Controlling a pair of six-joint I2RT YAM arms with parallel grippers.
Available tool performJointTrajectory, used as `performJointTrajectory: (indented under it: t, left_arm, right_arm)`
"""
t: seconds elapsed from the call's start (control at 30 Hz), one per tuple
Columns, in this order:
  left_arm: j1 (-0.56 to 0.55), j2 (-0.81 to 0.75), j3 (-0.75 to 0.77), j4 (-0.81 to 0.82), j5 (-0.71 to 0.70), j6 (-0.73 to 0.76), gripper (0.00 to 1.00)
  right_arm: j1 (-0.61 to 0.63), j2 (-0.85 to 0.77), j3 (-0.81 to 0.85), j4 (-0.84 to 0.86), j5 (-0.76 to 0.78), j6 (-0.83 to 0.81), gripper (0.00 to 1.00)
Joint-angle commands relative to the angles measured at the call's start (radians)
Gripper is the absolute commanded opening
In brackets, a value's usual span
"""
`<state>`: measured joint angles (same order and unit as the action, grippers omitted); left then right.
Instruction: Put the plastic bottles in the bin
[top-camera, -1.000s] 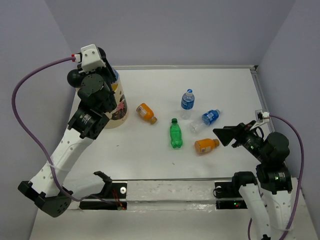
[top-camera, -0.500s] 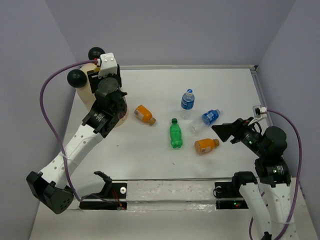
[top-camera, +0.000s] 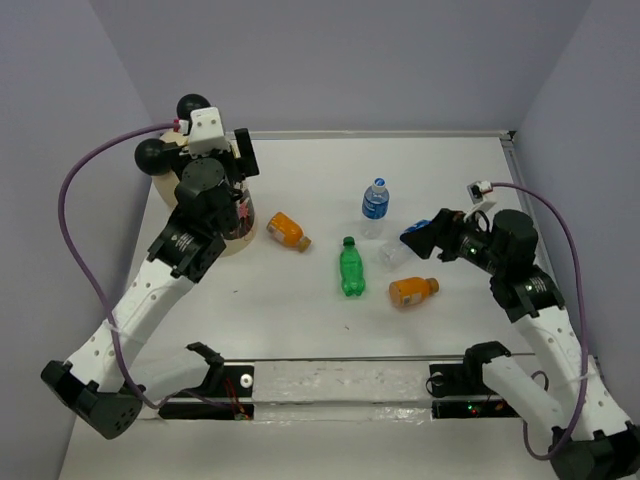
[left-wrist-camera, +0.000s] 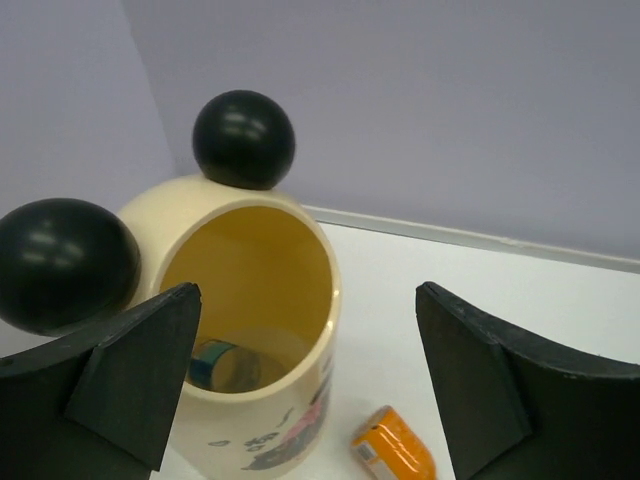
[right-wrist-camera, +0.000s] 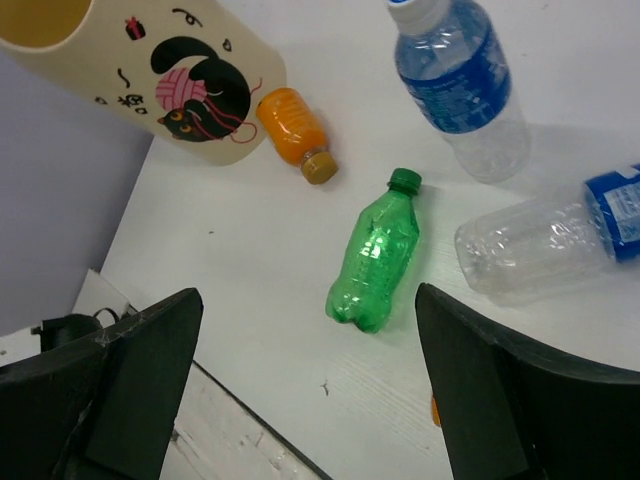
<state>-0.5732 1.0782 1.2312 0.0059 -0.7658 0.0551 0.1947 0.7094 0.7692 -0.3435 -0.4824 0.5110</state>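
A: Left gripper (left-wrist-camera: 310, 375) spread wide, empty, by the bin (left-wrist-camera: 330, 290) rim. We see one blue-label bottle (left-wrist-camera: 215, 360) at the bin's bottom.

B: Agreed. Right gripper (right-wrist-camera: 308, 385) wide too, holding nothing, near the lying clear bottle (right-wrist-camera: 530, 245). On the table (top-camera: 300, 320) we also count the green bottle (right-wrist-camera: 375, 265), upright clear bottle (right-wrist-camera: 460, 85), orange bottle (right-wrist-camera: 292, 125) beside the bin, and second orange bottle (top-camera: 412, 290).

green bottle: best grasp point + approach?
The green bottle lies flat on the table, cap toward the far edge. Probably grip the mid-body from straight above, fingers closing across its width. Both long sides look free of other bottles.
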Motion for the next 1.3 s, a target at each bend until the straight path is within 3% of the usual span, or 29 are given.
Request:
performJointTrajectory:
  t: [0.0, 0.03, 0.1, 0.3, 0.47, 0.7, 0.8, 0.9, 1.0, 1.03, 1.13, 1.27]
  left_arm:
    - [0.003, -0.153, -0.021, -0.035, 0.288, -0.133, 0.99]
    - [0.003, -0.176, -0.045, -0.035, 0.398, -0.164, 0.99]
    - [0.003, -0.248, -0.116, -0.035, 0.552, -0.195, 0.99]
    - [0.001, -0.451, -0.292, -0.037, 0.923, -0.233, 0.99]
    - [0.003, -0.598, -0.409, -0.041, 1.048, -0.256, 0.99]
    - [0.003, -0.710, -0.498, -0.109, 1.043, -0.258, 0.99]
    - [0.003, -0.728, -0.516, -0.121, 1.034, -0.245, 0.99]
    - [0.003, -0.748, -0.538, -0.112, 1.016, -0.250, 0.99]
    - [0.003, -0.761, -0.547, -0.103, 0.998, -0.261, 0.99]
    - [0.003, -0.764, -0.546, -0.100, 0.996, -0.265, 0.99]
    - [0.003, -0.771, -0.520, -0.089, 0.964, -0.276, 0.99]
    - [0.003, -0.767, -0.440, -0.046, 0.858, -0.334, 0.99]
  right_arm:
    - [0.237, 0.146, 0.134, 0.063, 0.288, -0.130, 0.95]
    - [0.334, 0.185, 0.156, 0.057, 0.411, -0.152, 0.96]
    - [0.396, 0.287, 0.212, 0.051, 0.598, -0.210, 0.98]
    - [0.410, 0.528, 0.361, 0.037, 0.847, -0.310, 1.00]
    - [0.410, 0.728, 0.507, 0.024, 0.950, -0.335, 1.00]
    - [0.410, 0.930, 0.671, 0.023, 0.944, -0.347, 1.00]
    - [0.410, 0.984, 0.713, 0.017, 0.962, -0.339, 0.92]
    - [0.410, 1.006, 0.731, 0.015, 0.990, -0.336, 0.72]
    - [0.410, 0.995, 0.755, 0.005, 1.034, -0.338, 0.36]
    - [0.410, 0.987, 0.762, 0.005, 1.042, -0.339, 0.31]
    - [0.420, 0.949, 0.797, 0.001, 1.068, -0.371, 0.17]
    - [0.500, 0.921, 0.942, 0.001, 1.078, -0.443, 0.12]
